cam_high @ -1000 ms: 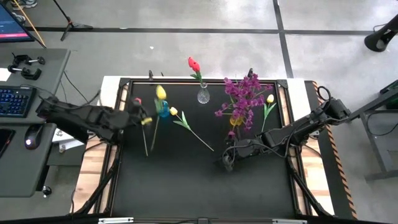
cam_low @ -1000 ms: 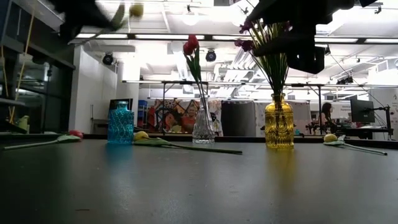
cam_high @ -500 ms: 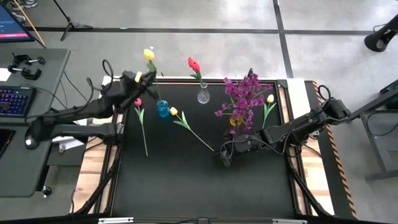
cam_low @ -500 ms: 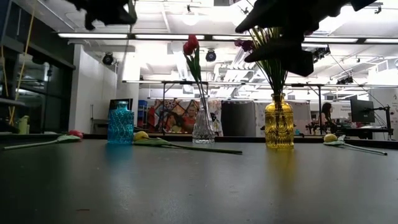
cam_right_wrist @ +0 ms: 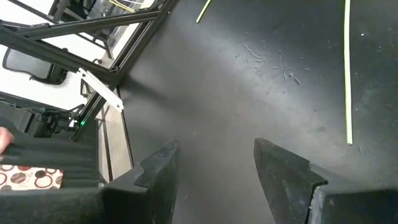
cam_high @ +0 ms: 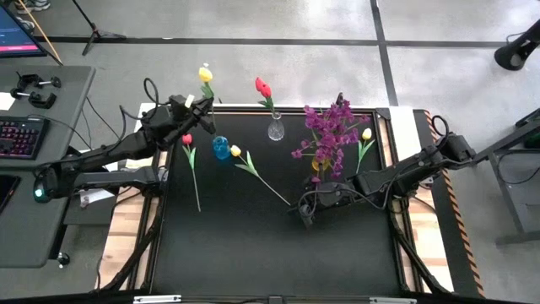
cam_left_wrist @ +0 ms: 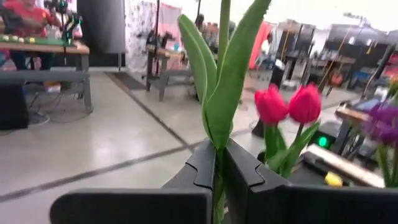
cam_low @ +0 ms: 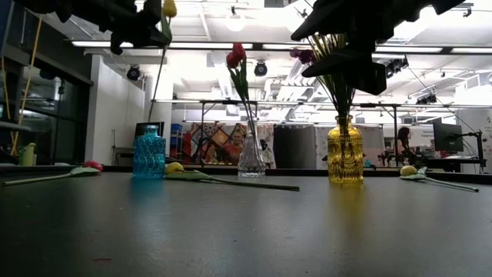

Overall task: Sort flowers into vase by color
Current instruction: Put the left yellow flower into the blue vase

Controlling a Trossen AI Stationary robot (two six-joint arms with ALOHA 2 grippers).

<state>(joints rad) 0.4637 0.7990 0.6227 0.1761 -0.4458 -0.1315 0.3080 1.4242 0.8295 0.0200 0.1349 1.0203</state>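
Black desk [cam_high: 253, 245] fills the middle of the high view, with grey floor around it and a side table with keyboard at the left edge. Three vases stand in a row toward the upper part of the desk: a blue vase [cam_high: 221, 148] at left, a clear vase [cam_high: 276, 129] in the middle and a yellow vase [cam_low: 344, 160] at right.

Part of the sorting looks done. The clear vase holds two red tulips [cam_high: 263, 87], and the purple sprigs [cam_high: 329, 131] stand in the yellow vase. The blue vase appears empty so far.

The left tool [cam_high: 187, 107], at the upper left of the desk, is clamped on the green stem of a yellow tulip [cam_high: 204, 74], held upright in the air up and left of the blue vase; the left wrist view shows the fingers pinching stem and leaves. My guess is that this flower is bound for the blue vase.

Three flowers lie loose on the desk: a red tulip [cam_high: 187, 140] left of the blue vase, a yellow tulip [cam_high: 236, 152] just right of it with its stem running toward centre, and another yellow tulip [cam_high: 366, 134] at the right of the yellow vase.

The right tool [cam_high: 304, 215] hovers low over bare desk at centre right, fingers spread apart and empty.

Roughly half the work seems left.
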